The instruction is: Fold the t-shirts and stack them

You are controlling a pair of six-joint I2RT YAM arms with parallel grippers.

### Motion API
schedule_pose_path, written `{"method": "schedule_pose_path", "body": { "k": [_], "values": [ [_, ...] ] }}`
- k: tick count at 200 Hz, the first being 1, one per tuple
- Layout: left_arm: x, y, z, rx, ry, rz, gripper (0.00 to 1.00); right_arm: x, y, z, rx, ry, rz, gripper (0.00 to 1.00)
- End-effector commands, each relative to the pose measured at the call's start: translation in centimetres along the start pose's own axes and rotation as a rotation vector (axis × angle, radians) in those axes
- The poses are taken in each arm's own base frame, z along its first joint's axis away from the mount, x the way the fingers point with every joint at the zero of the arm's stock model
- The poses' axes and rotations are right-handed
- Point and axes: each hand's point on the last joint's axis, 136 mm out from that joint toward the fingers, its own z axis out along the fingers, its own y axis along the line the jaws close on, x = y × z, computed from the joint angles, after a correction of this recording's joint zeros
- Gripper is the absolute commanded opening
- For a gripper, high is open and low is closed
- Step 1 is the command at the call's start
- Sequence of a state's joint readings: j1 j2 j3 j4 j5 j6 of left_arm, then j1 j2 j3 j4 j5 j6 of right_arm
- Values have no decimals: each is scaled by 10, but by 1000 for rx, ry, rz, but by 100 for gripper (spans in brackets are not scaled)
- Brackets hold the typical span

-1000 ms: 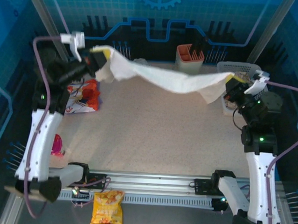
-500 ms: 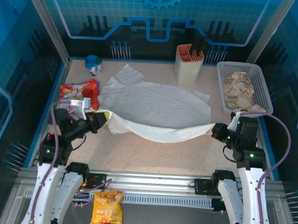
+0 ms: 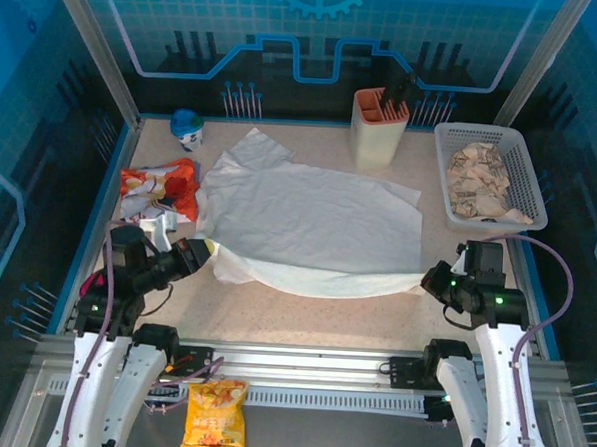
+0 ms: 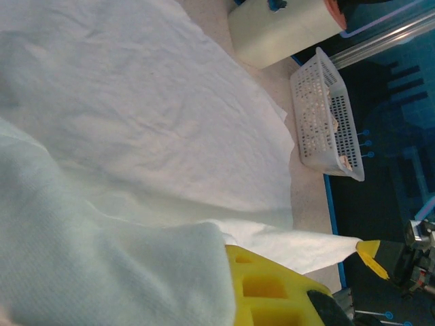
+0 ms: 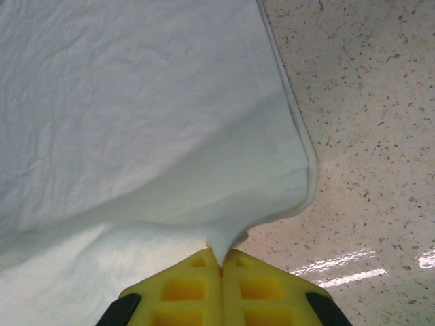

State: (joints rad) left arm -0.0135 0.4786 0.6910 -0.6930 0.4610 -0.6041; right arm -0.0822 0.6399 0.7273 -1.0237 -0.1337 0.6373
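One white t-shirt (image 3: 309,216) lies spread across the middle of the table, a sleeve pointing to the far left. Its near edge runs between my two grippers. My left gripper (image 3: 205,251) is shut on the near left corner, well above the table. In the left wrist view the cloth (image 4: 136,122) drapes over the yellow finger (image 4: 272,292) and hides the other one. My right gripper (image 3: 432,281) is shut on the near right corner. The right wrist view has both yellow fingers (image 5: 183,288) pressed together with a pinch of the t-shirt (image 5: 136,102) between their tips.
A beige holder (image 3: 376,127) with dark utensils stands at the back. To its right is a white basket (image 3: 521,185) of brown pieces. Snack bags (image 3: 158,188) and a blue-capped bottle (image 3: 187,128) lie at the left. A yellow chip bag (image 3: 215,415) rests on the front rail.
Both grippers have come down and toward the near edge, carrying the t-shirt from hanging high at the back to lying spread on the table. Both grips have stayed shut.
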Motion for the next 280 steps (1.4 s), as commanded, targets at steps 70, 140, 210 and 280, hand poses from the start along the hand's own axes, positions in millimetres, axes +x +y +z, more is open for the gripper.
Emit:
{"method": "schedule_pose_path", "body": {
  "k": [70,140,210,280],
  "values": [
    [4,11,6,-58,47,-41,0,3,-10,7,24,7,43,0],
    [-9,-7,-1,-42,39,3,0,-10,2,-3,-47,-63,27,0],
    [-78,-133,-72,140,-112,306,0,-80,83,-124,-256,-442,-245,0],
    [-127,-260,-177,324,-391,592,0,-114,139,-292,-327,-838,-374,0]
  ]
}}
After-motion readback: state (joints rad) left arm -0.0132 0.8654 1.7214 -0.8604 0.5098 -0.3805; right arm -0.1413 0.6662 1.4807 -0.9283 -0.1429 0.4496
